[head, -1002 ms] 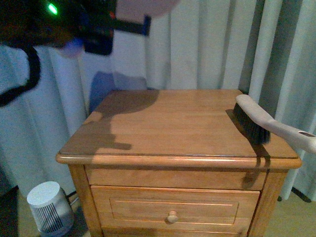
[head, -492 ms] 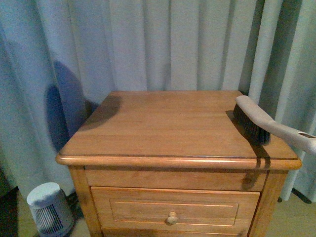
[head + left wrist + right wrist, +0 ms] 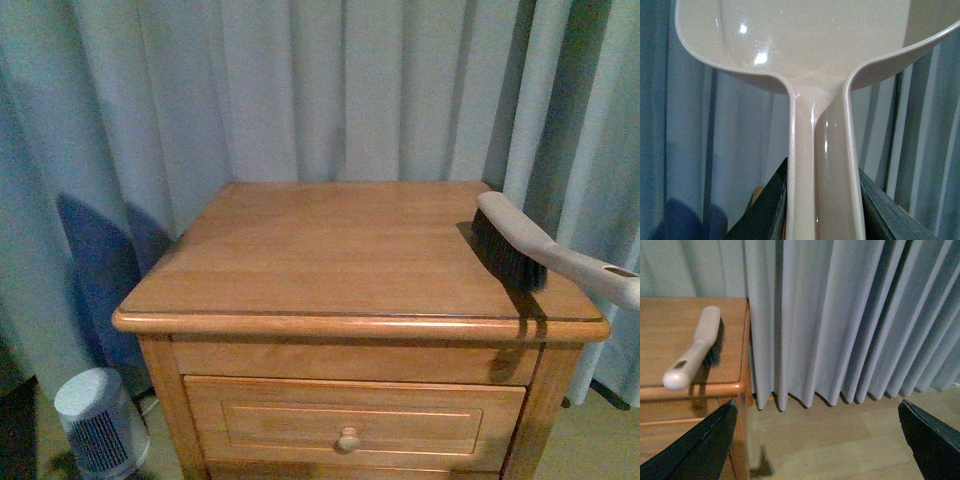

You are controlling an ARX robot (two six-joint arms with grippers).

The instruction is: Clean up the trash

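My left gripper (image 3: 822, 200) is shut on the long handle of the pinkish-beige dustpan (image 3: 805, 45), which fills the left wrist view against the curtain; its pan looks empty. No trash wad shows in any view. My right gripper (image 3: 817, 440) is open and empty, held over the wooden floor beside the nightstand, its black fingers (image 3: 695, 447) wide apart. Neither arm shows in the front view. A hand brush (image 3: 520, 250) with black bristles lies at the right edge of the nightstand top (image 3: 330, 250), its handle overhanging; it also shows in the right wrist view (image 3: 695, 347).
The wooden nightstand has a drawer with a round knob (image 3: 348, 438). Grey curtains (image 3: 330, 90) hang behind and to the right of it. A small white cylindrical appliance (image 3: 100, 420) stands on the floor at the left. Bare wooden floor (image 3: 840, 440) lies to the right of the nightstand.
The left arm with the dustpan, high at the upper left two seconds ago, has left the front view. Its shadow slid off the nightstand top onto the curtain at the left.
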